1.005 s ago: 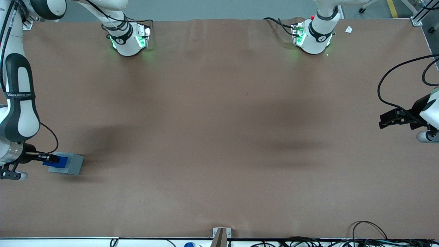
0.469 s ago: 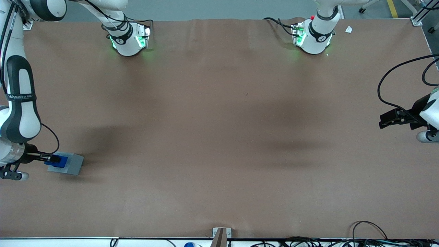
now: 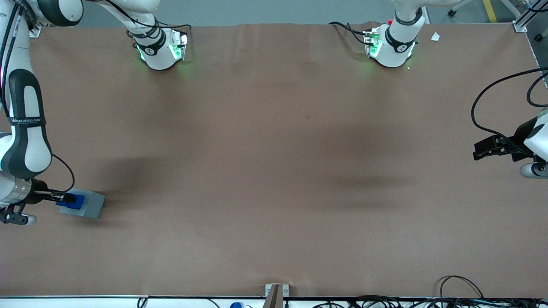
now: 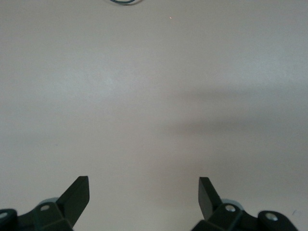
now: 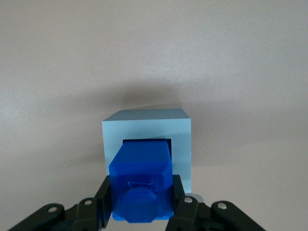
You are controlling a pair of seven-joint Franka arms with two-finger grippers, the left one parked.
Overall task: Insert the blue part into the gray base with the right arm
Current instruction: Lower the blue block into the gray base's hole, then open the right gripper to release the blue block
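A: A plain brown tabletop (image 3: 274,171) fills the front view. At the working arm's end sits the gray base (image 3: 89,204), with the blue part (image 3: 73,201) directly above it.

B: And the gripper (image 5: 142,204) of the right arm (image 3: 23,141)?

A: It hangs over the base. In the right wrist view its 2 fingers (image 5: 185,211) pinch the blue part (image 5: 142,185) from both sides, and the part's lower end points into the square socket of the gray base (image 5: 147,149). How deep it sits, if at all, cannot be read.

B: So the judgement is that insertion is under way. What could spoil it?

A: The socket looks only slightly wider than the part. If the part is a little skewed or off-centre, 1 edge could catch on the rim and jam as the arm pushes down.

B: Anything else?

A: The base appears to rest loose on the tabletop, so a sideways push from a catching edge could slide or tip it. The part could also slip in the fingers under that load and end up cocked in the socket.
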